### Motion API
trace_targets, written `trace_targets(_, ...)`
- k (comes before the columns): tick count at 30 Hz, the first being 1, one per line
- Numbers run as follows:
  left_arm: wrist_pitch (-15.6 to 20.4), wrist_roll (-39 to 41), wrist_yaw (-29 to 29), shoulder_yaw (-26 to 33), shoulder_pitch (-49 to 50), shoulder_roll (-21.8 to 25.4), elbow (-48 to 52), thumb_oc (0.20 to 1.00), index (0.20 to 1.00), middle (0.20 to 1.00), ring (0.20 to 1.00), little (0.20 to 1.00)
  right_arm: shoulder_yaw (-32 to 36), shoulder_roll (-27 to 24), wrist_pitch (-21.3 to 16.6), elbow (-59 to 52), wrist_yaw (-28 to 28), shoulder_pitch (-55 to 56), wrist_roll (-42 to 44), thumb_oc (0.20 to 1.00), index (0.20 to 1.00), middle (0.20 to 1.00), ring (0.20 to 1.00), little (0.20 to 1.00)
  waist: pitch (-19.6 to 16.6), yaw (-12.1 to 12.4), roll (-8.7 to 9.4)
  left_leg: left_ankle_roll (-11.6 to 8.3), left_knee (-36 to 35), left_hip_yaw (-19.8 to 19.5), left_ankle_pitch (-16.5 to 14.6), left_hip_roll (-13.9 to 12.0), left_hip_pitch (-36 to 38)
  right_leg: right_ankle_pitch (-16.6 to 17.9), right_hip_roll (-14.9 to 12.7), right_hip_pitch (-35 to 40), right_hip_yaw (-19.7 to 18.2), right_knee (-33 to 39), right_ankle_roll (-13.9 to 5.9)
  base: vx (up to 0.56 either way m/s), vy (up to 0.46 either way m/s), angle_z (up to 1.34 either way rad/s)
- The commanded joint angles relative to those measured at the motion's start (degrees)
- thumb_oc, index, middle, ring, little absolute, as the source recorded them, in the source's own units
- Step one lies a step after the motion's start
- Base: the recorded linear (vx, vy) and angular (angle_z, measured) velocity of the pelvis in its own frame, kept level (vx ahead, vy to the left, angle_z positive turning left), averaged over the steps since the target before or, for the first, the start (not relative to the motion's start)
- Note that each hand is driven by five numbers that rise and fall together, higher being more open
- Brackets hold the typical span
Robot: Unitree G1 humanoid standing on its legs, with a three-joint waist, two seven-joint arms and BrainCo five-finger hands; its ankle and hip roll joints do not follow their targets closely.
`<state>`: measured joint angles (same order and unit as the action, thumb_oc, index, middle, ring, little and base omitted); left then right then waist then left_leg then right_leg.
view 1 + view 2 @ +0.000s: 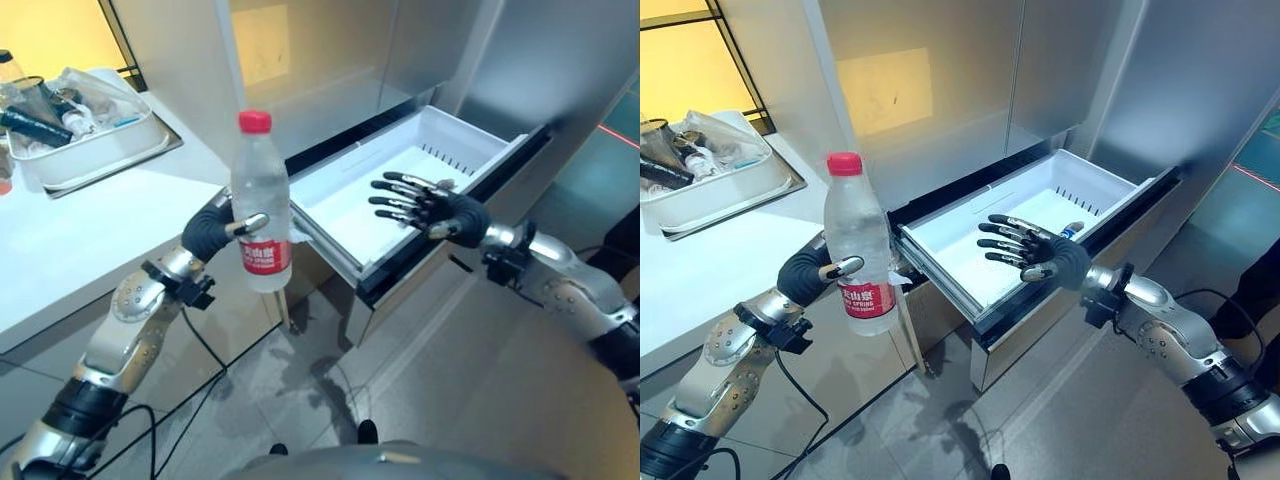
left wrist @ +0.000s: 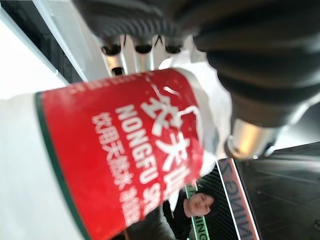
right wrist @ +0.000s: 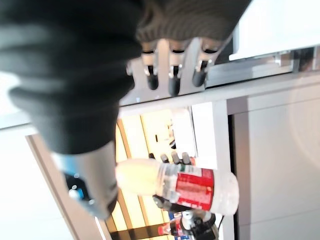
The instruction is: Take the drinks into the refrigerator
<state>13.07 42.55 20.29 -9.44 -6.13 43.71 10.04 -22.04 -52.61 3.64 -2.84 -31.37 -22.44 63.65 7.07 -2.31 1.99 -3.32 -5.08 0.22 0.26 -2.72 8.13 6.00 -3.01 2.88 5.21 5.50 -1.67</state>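
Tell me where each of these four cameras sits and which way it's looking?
Left eye: head, looking down at the water bottle in the left hand and the open drawer; both arms show.
Right eye: same scene; right hand over the drawer.
Left wrist: along fingers curled round the bottle.
Right wrist: past straight fingers toward the bottle, shared by all views.

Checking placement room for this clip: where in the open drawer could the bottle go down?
The white drawer floor is bare between its near-left wall and the open right hand; that hand crowds the middle. The left hand grips the water bottle outside the drawer.
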Motion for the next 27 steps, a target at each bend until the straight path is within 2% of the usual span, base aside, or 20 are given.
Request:
trace_targets(1, 5.3, 5.9, 0.3, 2.2, -7.0, -0.3, 2.3, 0.200, 0.200, 0.200, 0.200, 0.200, -1.4, 1.6, -3.7, 4.9, 0.9, -5.5, -2.2, 1.000, 1.000, 1.000, 1.000, 1.000, -1.9, -0.5, 0.25, 2.88, 2.0, -2.1, -5.5, 2.7, 0.6, -9.3, -1.2, 5.1, 1.2, -3.0, -2.88, 0.00, 0.000, 0.00)
trace_targets(8, 5.3, 4.9, 0.1, -3.4, -12.2, -0.9, 1.9, 0.200, 0.200, 0.200, 0.200, 0.200, -10.0, 8.2, -2.5, 8.1, 0.4, -13.5, -2.0, 1.000, 1.000, 1.000, 1.000, 1.000, -2.0, -0.3, 0.26, 2.84, 2.0, -2.1, -5.5, 2.5, 0.7, -9.3, -1.1, 5.2, 1.0, -3.0, -2.71, 0.00, 0.000, 0.00)
trace_targets(13, 5.6, 2.3, -0.5, -6.9, -16.0, -1.3, 1.9, 0.200, 0.200, 0.200, 0.200, 0.200, -16.6, 12.3, 0.1, 6.4, -1.0, -17.7, -2.2, 1.000, 1.000, 1.000, 1.000, 1.000, -1.9, -0.4, 0.20, 2.80, 1.8, -2.1, -5.3, 2.5, 0.7, -9.3, -1.1, 5.2, 0.8, -3.0, -2.58, 0.00, 0.000, 0.00)
trace_targets(22, 5.6, 0.7, -1.1, -8.4, -17.3, -3.2, 1.8, 0.200, 0.200, 0.200, 0.200, 0.200, -19.4, 16.9, 0.9, 6.0, -1.4, -19.7, -2.6, 1.000, 1.000, 1.000, 1.000, 1.000, -1.7, -0.4, 0.35, 2.84, 1.6, -2.2, -5.2, 2.5, 0.8, -9.1, -1.1, 5.2, 0.6, -2.9, -2.46, 0.00, 0.000, 0.00)
trace_targets(27, 5.8, -0.4, -1.3, -8.8, -17.9, -3.1, 1.7, 0.200, 0.200, 0.200, 0.200, 0.200, -20.1, 17.2, 1.3, 4.9, -1.7, -20.0, -2.4, 1.000, 1.000, 1.000, 1.000, 1.000, -1.6, -0.4, 0.44, 2.87, 1.7, -2.1, -5.2, 2.4, 0.8, -9.0, -1.1, 5.0, 0.6, -2.9, -2.51, 0.00, 0.000, 0.00)
